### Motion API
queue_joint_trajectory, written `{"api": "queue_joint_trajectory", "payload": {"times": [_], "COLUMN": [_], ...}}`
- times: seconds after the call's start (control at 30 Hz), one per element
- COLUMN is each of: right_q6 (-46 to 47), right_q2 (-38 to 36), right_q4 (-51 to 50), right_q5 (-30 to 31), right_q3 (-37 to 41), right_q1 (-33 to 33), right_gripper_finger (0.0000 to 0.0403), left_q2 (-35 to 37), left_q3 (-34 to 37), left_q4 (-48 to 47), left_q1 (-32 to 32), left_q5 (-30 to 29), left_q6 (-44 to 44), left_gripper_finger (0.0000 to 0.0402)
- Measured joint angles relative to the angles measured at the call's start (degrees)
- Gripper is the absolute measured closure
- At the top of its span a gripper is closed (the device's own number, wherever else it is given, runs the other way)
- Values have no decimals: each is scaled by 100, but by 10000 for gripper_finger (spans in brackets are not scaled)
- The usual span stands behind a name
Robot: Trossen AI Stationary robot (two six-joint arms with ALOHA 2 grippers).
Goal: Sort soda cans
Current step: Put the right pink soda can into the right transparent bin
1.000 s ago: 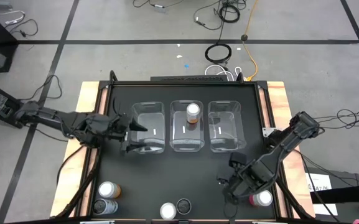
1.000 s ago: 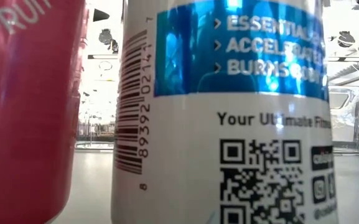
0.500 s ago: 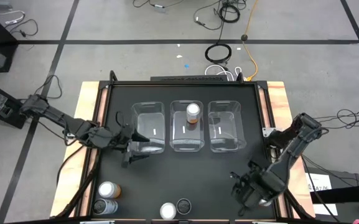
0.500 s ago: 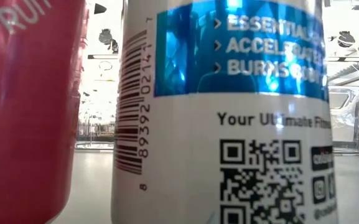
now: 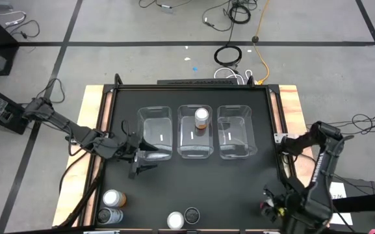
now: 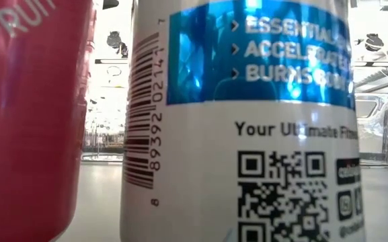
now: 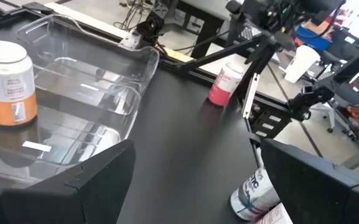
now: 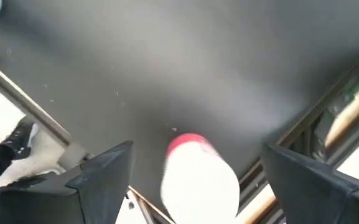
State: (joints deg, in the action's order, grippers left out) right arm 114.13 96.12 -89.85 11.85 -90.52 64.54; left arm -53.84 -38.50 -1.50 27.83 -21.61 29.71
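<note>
three bins are set side by side across the middle of the table (image 5: 239, 175): the left bin (image 5: 155, 132), the middle bin (image 5: 195, 132) and the right bin (image 5: 234, 132). one can (image 5: 201, 117) is stood inside the middle bin, toward its far end. along the near edge, two cans (image 5: 114, 198) (image 5: 109, 216) are placed together at the left corner, and two more (image 5: 175, 220) (image 5: 192, 214) are set just beside each other near the centre. a further can (image 8: 195, 177) is found at the near right corner, under the right gripper (image 5: 279, 209). the left gripper (image 5: 142, 160) is positioned just in front of the left bin.
</note>
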Motion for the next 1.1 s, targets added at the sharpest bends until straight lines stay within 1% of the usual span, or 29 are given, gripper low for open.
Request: {"api": "queue_joint_trajectory", "payload": {"times": [0.07,0.2,0.3,0.47,0.57,0.77,1.0,1.1], "right_q6": [350,825,793,643,625,475,165,-109], "right_q2": [-63,-355,-629,-986,-1063,-1054,-1054,-1054], "right_q4": [26,513,972,1369,1564,1647,1803,1822], "right_q5": [-21,-29,-24,-4,-1,10,47,33], "right_q3": [212,752,1094,1502,1541,1546,1546,1546], "right_q1": [205,523,580,568,569,567,567,557], "right_gripper_finger": [69,83,92,98,98,99,99,99], "left_q2": [-18,-21,-20,-18,-18,-18,-18,-18], "left_q3": [0,0,0,0,0,0,0,-1], "left_q4": [25,22,19,17,17,17,17,17], "left_q1": [0,0,0,0,-2,-2,-2,-2], "left_q5": [0,0,0,-54,-83,-118,-122,-137], "left_q6": [0,2,2,4,7,9,22,21], "left_gripper_finger": [47,47,47,47,47,47,47,47]}}
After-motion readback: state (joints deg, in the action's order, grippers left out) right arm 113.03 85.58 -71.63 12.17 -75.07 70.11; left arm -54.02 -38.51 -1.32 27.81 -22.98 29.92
